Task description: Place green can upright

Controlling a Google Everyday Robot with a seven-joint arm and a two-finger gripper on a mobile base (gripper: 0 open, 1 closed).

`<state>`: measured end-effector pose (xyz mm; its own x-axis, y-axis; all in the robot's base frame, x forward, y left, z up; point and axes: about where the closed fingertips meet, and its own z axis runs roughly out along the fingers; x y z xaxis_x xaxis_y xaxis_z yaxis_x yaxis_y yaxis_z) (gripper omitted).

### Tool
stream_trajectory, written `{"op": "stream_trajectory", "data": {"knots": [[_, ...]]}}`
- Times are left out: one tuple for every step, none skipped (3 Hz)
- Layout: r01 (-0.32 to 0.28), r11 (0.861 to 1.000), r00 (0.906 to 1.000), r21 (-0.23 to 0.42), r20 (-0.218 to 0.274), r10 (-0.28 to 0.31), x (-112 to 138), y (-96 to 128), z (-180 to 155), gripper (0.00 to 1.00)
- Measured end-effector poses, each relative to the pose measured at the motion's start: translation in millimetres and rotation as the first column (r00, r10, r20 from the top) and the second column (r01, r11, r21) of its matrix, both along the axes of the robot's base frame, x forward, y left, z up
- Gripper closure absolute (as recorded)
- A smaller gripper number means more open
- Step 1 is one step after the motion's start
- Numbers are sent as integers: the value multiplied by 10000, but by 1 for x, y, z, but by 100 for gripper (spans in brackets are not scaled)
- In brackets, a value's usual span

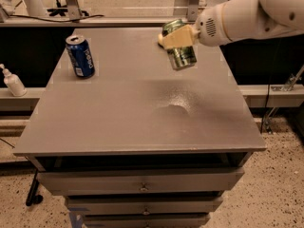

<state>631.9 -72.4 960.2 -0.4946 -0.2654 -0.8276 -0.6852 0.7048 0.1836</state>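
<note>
The green can (181,55) hangs in the air above the back right of the grey table (118,113), nearly upright and slightly tilted, its silver bottom rim facing down. My gripper (176,38), with cream-coloured fingers (175,38), is shut on the can's upper half, reaching in from the right on the white arm (237,18). The can is clear of the tabletop and casts a shadow below it.
A blue Pepsi can (80,56) stands upright at the table's back left. A white pump bottle (13,81) sits on a low ledge left of the table. Drawers (142,186) run below the table's front edge.
</note>
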Motion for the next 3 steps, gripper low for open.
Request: {"op": "stream_trajectory", "data": {"knots": [[-75,9778,9915,2092,1285,-199,3,-14,26,100],[-423,9655,9804,2569,1968,-94,-15,-20,48,100],[-432,9662,9802,2540,1981,-83,-16,-20,49,100]]}}
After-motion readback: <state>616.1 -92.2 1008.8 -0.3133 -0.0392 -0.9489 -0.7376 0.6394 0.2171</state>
